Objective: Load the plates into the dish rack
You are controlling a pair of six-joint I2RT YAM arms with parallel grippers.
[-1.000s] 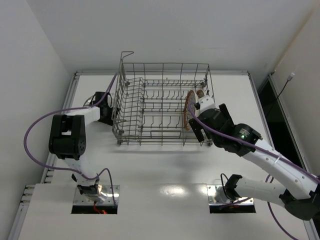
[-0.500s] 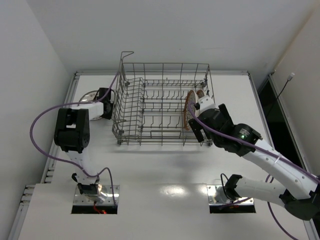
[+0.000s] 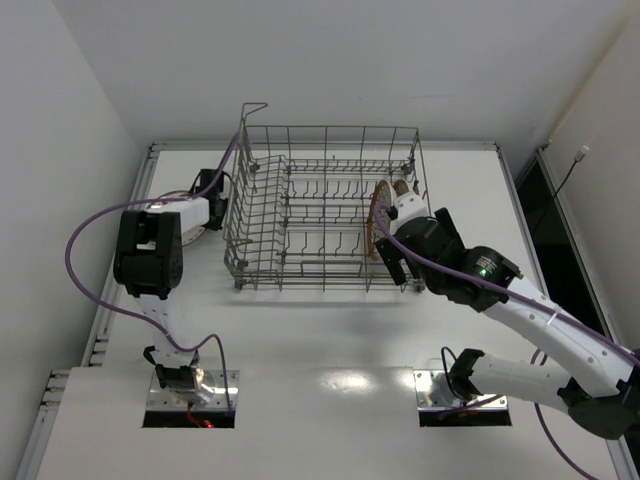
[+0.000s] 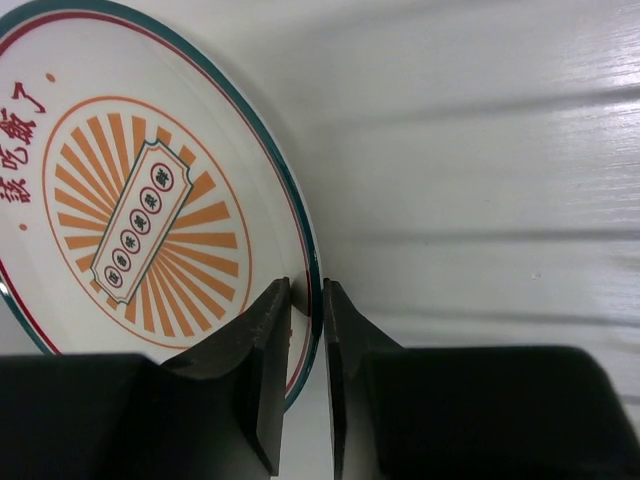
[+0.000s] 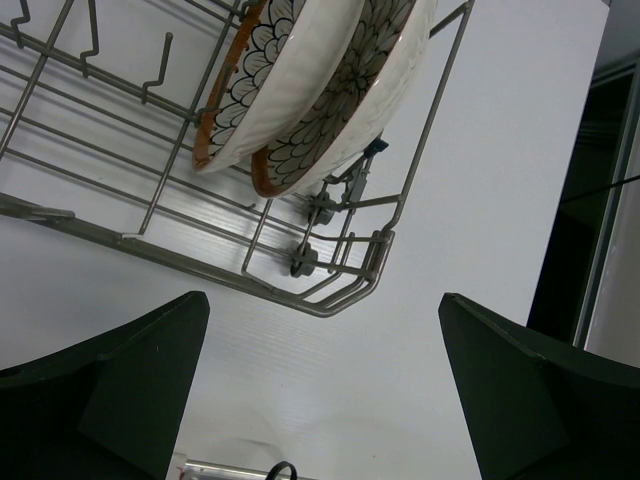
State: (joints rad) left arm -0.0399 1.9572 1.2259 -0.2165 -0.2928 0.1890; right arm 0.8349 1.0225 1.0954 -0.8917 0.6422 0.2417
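while the left tool pinches the rim of the sunburst plate, one finger closed on each face, that plate is at the far left of the desk, just outside the left wall of the dish rack. the rack lies to the right of this tool, and the left arm is the nearer one. i judge the coming move runs up over that wall and down among the free tines, plate on edge. at the rack's right end two brown-rimmed plates stand side by side. the right tool hangs near them, spread wide and empty.
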